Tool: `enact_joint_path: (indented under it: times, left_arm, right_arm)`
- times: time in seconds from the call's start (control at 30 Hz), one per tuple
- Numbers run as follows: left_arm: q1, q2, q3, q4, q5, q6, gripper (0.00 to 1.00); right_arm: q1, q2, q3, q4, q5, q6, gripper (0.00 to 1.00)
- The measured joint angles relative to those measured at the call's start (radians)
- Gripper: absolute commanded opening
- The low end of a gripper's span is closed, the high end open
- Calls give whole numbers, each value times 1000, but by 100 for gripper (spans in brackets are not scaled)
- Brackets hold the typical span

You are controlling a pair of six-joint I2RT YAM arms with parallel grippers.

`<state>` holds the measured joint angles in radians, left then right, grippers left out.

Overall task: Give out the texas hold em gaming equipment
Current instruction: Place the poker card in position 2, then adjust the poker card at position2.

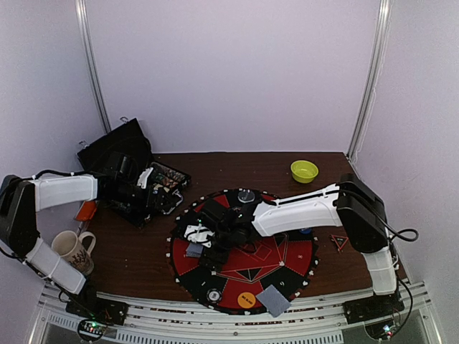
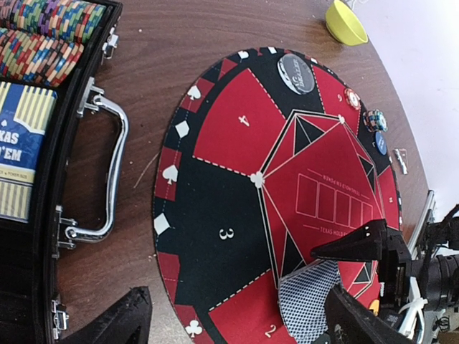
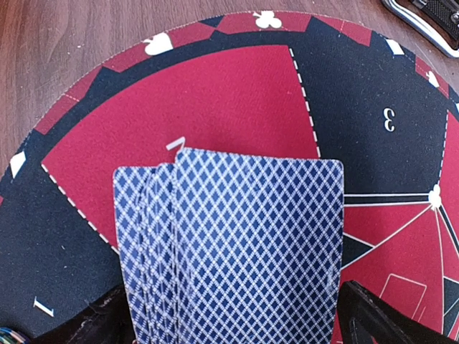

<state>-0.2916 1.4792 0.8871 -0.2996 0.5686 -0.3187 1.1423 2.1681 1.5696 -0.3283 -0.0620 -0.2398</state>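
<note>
The right claw (image 3: 233,304) is spread wide, and nothing is pinched in it. The cards (image 3: 244,244) are laid in a small fan on a red part of the mat (image 3: 215,86), between the claw's fingers. To do this step well, the claw should be lifted straight up, so the fan is not dragged. The left claw (image 2: 237,297) is spread and empty too, near the case (image 2: 43,236) where chips (image 2: 50,36) are packed. An orange disc (image 1: 246,299) and more cards (image 1: 273,299) are seen at the mat's near edge. A mug (image 1: 72,247) and bowl (image 1: 304,170) are set well aside.
</note>
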Motion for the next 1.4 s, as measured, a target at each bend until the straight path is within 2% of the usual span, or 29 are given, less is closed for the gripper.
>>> enact_joint_path:
  times: [0.2, 0.63, 0.9, 1.0, 1.1, 1.4]
  left_arm:
    - [-1, 0, -43, 11, 23, -8, 81]
    - [-49, 10, -81, 35, 22, -29, 80]
    - [-50, 13, -81, 38, 23, -29, 80]
    - [-50, 15, -81, 39, 23, -29, 80]
    - [-50, 19, -81, 38, 23, -29, 80]
    - [-50, 19, -81, 38, 22, -28, 79]
  right_arm:
    - [-4, -2, 1, -4, -4, -10, 100]
    - [-61, -3, 46, -52, -135, -18, 100]
    - [-72, 50, 114, -119, -198, -29, 96]
    - [-69, 60, 114, -142, -196, -38, 91]
    - [-60, 60, 111, -143, -164, -45, 80]
    - [-37, 51, 88, -114, -103, -45, 67]
